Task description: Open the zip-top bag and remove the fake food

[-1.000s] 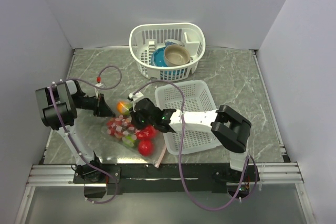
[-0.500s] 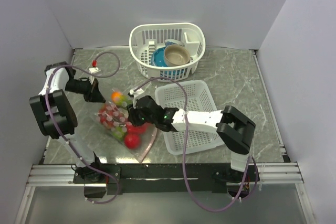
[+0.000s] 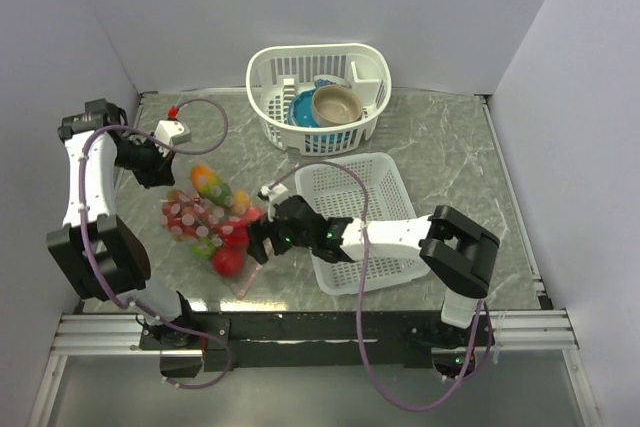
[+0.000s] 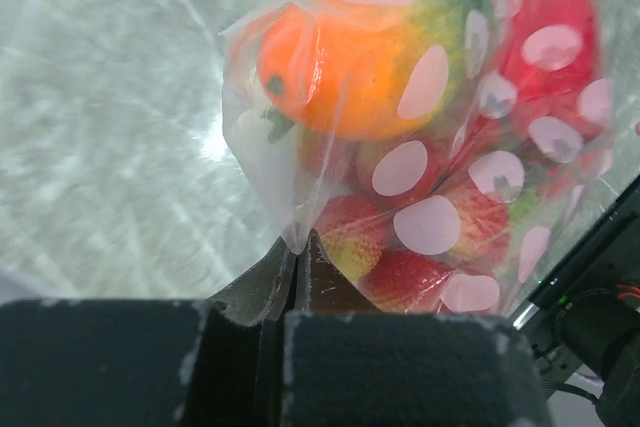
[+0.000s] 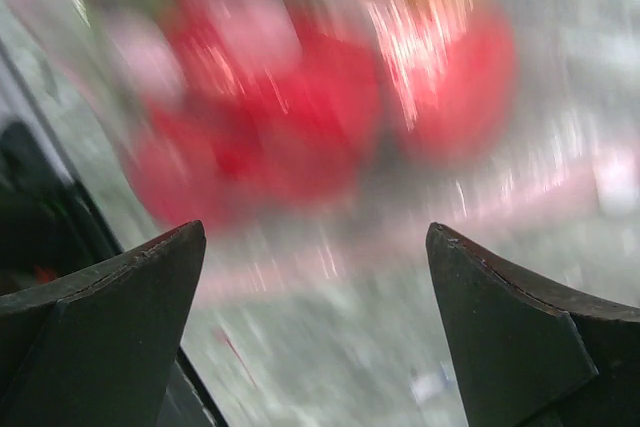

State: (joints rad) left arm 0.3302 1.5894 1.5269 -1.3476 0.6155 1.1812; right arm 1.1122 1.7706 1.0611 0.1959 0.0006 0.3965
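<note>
The zip-top bag (image 3: 205, 227), clear with white dots, hangs tilted over the left of the table, stuffed with fake food (image 3: 227, 262) in red, orange and green. My left gripper (image 3: 158, 171) is shut on the bag's upper left corner. In the left wrist view the left gripper (image 4: 297, 252) pinches a fold of the bag (image 4: 290, 182), with an orange fruit (image 4: 340, 67) and strawberries behind the plastic. My right gripper (image 3: 258, 240) stands open just right of the bag's lower end. In the blurred right wrist view the right gripper (image 5: 315, 257) has nothing between its fingers, and the red food (image 5: 300, 117) lies ahead.
A white oval basket (image 3: 268, 77) at the back holds a blue bowl (image 3: 303, 110) and a tan bowl (image 3: 335, 103). A flat white mesh basket (image 3: 385, 187) sits under my right arm. Grey walls close in left, right and behind.
My right gripper has opened and let go of the bag. The left gripper has pulled the bag left and toward the back, and the food inside has shifted with it.
</note>
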